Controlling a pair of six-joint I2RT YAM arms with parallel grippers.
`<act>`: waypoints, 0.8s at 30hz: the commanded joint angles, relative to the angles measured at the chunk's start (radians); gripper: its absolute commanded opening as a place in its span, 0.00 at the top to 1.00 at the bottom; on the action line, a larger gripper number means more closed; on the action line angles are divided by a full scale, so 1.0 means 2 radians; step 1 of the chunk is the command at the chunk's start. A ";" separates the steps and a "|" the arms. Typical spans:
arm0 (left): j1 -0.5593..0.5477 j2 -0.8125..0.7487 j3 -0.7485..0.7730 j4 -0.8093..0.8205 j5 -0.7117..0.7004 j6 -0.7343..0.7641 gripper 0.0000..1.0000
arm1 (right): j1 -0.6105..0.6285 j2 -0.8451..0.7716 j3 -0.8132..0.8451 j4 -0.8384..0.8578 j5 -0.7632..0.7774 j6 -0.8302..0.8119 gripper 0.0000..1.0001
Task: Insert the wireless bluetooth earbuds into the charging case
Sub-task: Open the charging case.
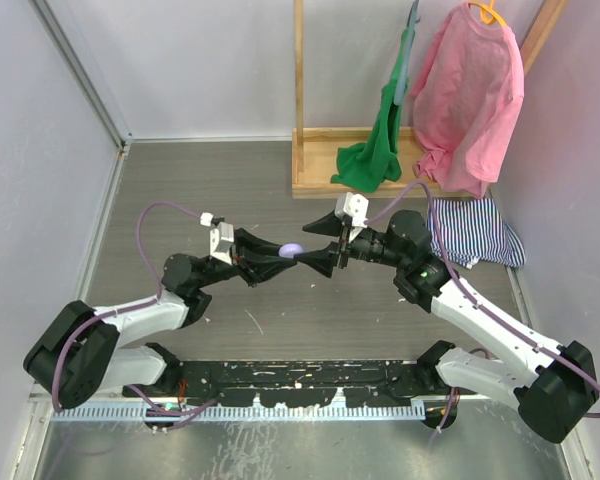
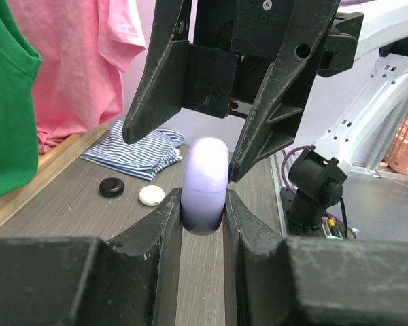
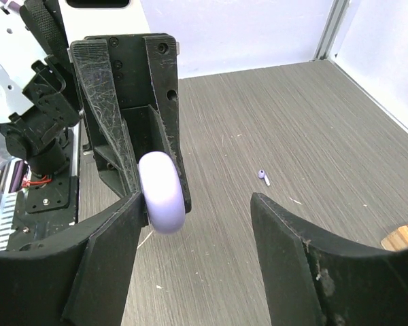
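Case [image 2: 204, 187], smooth, plain lilac

Lilac charging case [image 2: 204, 182]: round puck, lid shut, standing on edge, lower ctr of left wrist view, clamped by left gripper [image 2: 202, 207]. Lilac earbud [image 3: 263, 176]: tiny, w/ stem, lying loose on grey floor, right of ctr in right wrist view, well apart from case.

Lilac case [image 2: 204, 187], black case [image 2: 111, 187], white case [image 2: 151, 195] — three; lilac earbud [image 3: 263, 176] — one
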 commanded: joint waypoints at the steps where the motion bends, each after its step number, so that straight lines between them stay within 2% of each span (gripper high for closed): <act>1: -0.006 -0.022 -0.001 0.037 -0.008 -0.004 1.00 | 0.001 0.002 0.011 0.041 0.001 0.007 0.30; 24: -0.016 -0.086 -0.017 0.037 -0.020 -0.006 1.00 | 0.001 0.011 0.071 0.037 -0.009 0.036 0.30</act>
